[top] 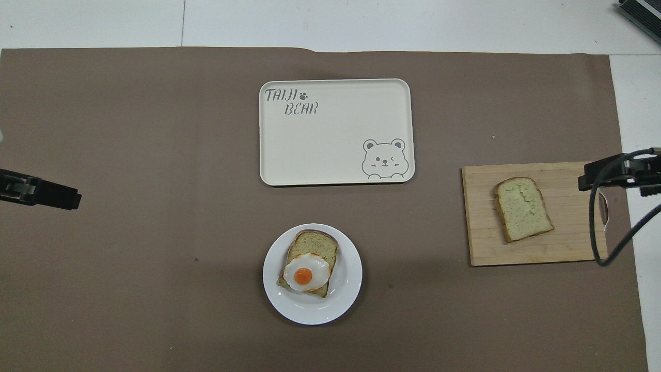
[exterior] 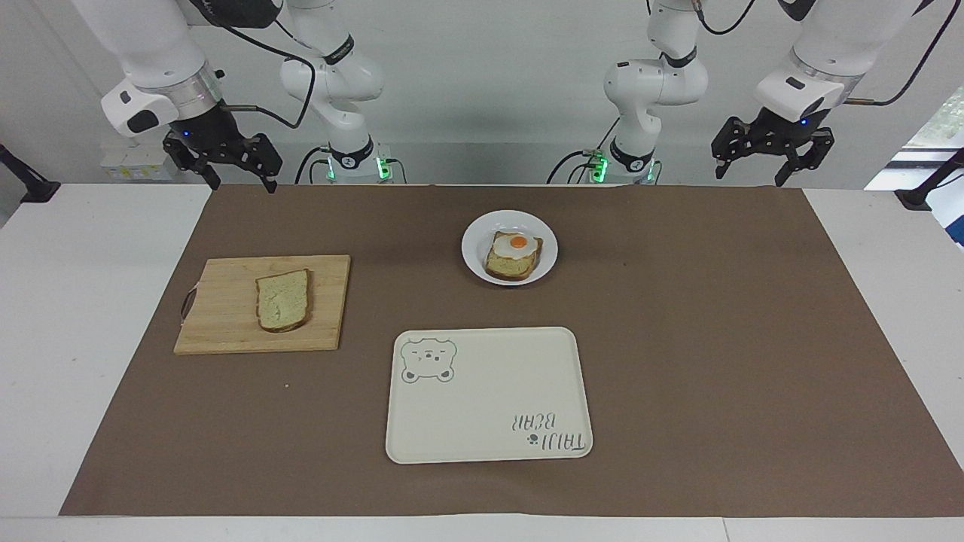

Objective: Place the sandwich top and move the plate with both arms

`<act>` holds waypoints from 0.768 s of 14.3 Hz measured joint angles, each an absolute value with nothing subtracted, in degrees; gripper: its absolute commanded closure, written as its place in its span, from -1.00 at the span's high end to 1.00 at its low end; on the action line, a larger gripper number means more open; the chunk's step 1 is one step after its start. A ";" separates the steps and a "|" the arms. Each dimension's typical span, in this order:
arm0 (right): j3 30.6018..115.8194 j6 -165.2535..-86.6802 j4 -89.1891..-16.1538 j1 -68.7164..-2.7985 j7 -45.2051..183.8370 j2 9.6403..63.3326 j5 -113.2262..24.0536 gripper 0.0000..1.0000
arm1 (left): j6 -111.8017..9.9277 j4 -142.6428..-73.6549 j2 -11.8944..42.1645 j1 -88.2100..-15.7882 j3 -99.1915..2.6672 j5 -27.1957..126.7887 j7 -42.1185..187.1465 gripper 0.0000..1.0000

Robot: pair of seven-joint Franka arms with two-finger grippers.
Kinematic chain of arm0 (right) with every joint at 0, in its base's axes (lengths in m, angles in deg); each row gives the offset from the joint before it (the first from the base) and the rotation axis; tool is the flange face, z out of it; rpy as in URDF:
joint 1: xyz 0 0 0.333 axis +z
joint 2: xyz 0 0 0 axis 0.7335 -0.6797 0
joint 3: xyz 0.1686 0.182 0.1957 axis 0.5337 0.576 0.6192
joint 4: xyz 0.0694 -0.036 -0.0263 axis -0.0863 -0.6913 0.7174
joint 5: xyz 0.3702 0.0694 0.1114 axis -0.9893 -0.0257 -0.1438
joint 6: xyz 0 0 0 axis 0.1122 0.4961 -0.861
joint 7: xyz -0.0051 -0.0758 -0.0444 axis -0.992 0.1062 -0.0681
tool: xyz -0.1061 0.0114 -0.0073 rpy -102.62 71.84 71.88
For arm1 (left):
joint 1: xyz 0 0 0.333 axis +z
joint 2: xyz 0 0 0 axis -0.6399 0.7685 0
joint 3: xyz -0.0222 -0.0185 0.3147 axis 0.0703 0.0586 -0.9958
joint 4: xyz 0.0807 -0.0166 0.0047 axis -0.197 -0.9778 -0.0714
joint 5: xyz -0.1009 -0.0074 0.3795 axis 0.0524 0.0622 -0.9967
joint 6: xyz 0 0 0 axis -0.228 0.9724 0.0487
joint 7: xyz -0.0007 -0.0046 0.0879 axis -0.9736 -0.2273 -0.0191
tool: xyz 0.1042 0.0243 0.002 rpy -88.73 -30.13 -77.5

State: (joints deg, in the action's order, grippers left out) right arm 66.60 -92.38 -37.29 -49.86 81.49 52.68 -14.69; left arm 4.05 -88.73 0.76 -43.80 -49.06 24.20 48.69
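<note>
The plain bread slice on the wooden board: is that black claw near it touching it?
Apart. In the facing view the right gripper hangs well above the table edge, clear of the sandwich top lying flat on the cutting board.

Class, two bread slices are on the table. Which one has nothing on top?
The plain slice on the wooden cutting board; the slice on the white plate carries a fried egg.

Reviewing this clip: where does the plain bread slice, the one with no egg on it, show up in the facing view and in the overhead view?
Facing view: the sandwich top lies on the wooden cutting board, at the picture's left, toward the right arm's end of the table.
Overhead view: the same slice lies on the board at the picture's right.
Shared landmark: the cream bear tray, mid-table in both views.
</note>
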 measured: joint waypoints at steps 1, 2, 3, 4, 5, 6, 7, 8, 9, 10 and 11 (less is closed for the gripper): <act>66.54 -92.39 -37.31 -49.86 81.49 52.68 -14.69 1.00 | 4.05 -88.73 0.76 -43.80 -49.06 24.20 48.69 1.00; 66.51 -92.42 -37.32 -49.86 81.48 52.69 -14.69 1.00 | 4.05 -88.73 0.76 -43.80 -49.06 24.20 48.69 1.00; 66.51 -92.42 -37.40 -49.86 81.48 52.72 -14.69 1.00 | 4.05 -88.73 0.76 -43.80 -49.06 24.20 48.69 1.00; 66.51 -92.43 -37.51 -49.86 81.49 52.78 -14.69 1.00 | 4.05 -88.73 0.76 -43.80 -49.06 24.20 48.69 1.00; 66.49 -92.45 -37.62 -49.89 81.48 52.83 -14.69 1.00 | 4.05 -88.73 0.76 -43.80 -49.06 24.20 48.69 1.00; 66.46 -92.46 -37.76 -50.04 81.48 52.88 -14.69 1.00 | 4.05 -88.73 0.76 -43.80 -49.06 24.20 48.69 1.00; 66.45 -92.53 -37.89 -50.24 81.49 52.94 -14.69 1.00 | 4.05 -88.73 0.76 -43.80 -49.06 24.20 48.69 1.00; 66.44 -92.79 -38.07 -50.45 81.48 53.02 -14.69 1.00 | 4.05 -88.73 0.76 -43.80 -49.06 24.20 48.69 1.00; 66.43 -93.29 -38.35 -50.58 81.49 53.16 -14.69 1.00 | 4.05 -88.73 0.76 -43.80 -49.06 24.20 48.69 1.00; 66.42 -93.81 -38.67 -50.60 81.48 53.34 -14.69 1.00 | 4.05 -88.72 0.76 -43.80 -49.06 24.20 48.69 1.00; 66.42 -94.29 -39.01 -50.59 81.48 53.53 -14.69 1.00 | 4.05 -88.73 0.76 -43.80 -49.06 24.20 48.69 1.00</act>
